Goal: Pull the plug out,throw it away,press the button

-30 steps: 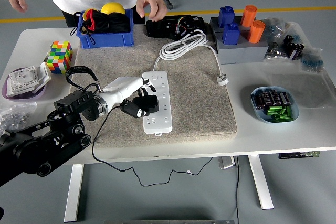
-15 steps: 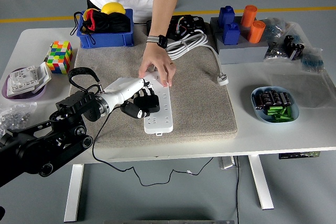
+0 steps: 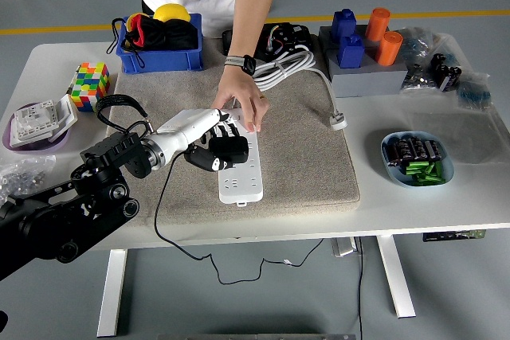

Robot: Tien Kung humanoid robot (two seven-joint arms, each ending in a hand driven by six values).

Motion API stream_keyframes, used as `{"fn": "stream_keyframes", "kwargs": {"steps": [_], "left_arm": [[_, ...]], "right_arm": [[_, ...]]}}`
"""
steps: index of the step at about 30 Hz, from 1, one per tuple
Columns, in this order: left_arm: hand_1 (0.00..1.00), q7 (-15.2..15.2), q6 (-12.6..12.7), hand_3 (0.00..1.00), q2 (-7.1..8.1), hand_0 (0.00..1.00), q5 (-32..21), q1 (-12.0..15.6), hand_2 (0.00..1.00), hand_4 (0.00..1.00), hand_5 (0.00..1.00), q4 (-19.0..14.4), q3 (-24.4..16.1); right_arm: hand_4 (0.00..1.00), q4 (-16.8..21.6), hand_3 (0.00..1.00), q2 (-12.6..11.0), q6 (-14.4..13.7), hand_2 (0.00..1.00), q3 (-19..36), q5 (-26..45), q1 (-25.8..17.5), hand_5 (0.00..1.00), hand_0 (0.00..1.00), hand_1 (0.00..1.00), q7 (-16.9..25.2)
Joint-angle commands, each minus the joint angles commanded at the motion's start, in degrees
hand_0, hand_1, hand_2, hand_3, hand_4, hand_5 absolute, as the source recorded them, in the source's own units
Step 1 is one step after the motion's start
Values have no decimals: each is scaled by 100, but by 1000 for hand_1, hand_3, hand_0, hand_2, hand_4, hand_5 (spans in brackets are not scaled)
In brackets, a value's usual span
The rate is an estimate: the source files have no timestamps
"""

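Glossy white plastic power strip [image 3: 241,166] on a rough beige cloth mat [image 3: 303,149]

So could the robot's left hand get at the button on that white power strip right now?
Probably not easily: the left hand is wrapped around a black plug on the power strip, and a person's hand presses down on the strip's far end.

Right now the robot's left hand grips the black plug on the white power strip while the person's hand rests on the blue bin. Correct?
Not quite. The head view shows the person's hand pressing on the power strip's far end, not the blue bin. The left hand does grip the black plug.
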Motion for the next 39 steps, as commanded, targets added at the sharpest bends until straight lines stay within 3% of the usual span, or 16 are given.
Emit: {"fn": "stream_keyframes", "kwargs": {"steps": [8, 16, 17, 22, 23, 28, 29, 34, 35, 39], "left_arm": [[250, 43, -44, 491, 68, 339, -23, 81, 298, 669, 2, -161, -384], [276, 159, -75, 531, 126, 362, 211, 47, 315, 663, 2, 450, -530], [345, 159, -79, 559, 123, 454, 216, 43, 367, 683, 2, 519, -523], [345, 147, -116, 559, 88, 454, 102, 42, 367, 683, 2, 771, -463], [492, 141, -118, 577, 81, 512, 56, 40, 484, 790, 2, 805, -447], [492, 225, -160, 577, 55, 512, -81, 37, 484, 790, 2, 950, -410], [690, 244, -179, 648, 54, 675, -80, 42, 606, 809, 2, 966, -411], [690, 312, -263, 648, 58, 675, -115, 45, 606, 809, 2, 975, -432], [825, 330, -279, 800, 59, 761, -122, 45, 762, 887, 2, 972, -436], [825, 445, -354, 800, 58, 761, -146, 45, 762, 887, 2, 975, -455]], "right_arm": [[673, 4, 622, 6, 2, 656, -4, 1, -6, 513, 749, 666, 1], [673, 0, 622, 4, 1, 656, -12, 7, -7, 512, 749, 666, 1], [673, -2, 621, 8, 1, 656, -7, 7, -5, 513, 749, 666, 1], [673, -1, 621, 12, 2, 656, -10, 14, -1, 513, 749, 666, 1], [673, 1, 621, 11, 1, 656, -10, 14, 1, 512, 748, 666, 1], [673, 3, 621, 5, -4, 656, -15, 15, 6, 512, 748, 666, -1], [673, 4, 621, 6, -7, 656, -12, 15, 5, 512, 749, 666, 1], [673, -5, 621, 9, 0, 656, -19, 12, -5, 512, 749, 666, -5], [674, -6, 622, 8, 2, 656, -23, 13, -6, 512, 748, 667, -6], [674, -2, 622, 5, -3, 656, -32, 17, -4, 512, 748, 667, -3]]}}
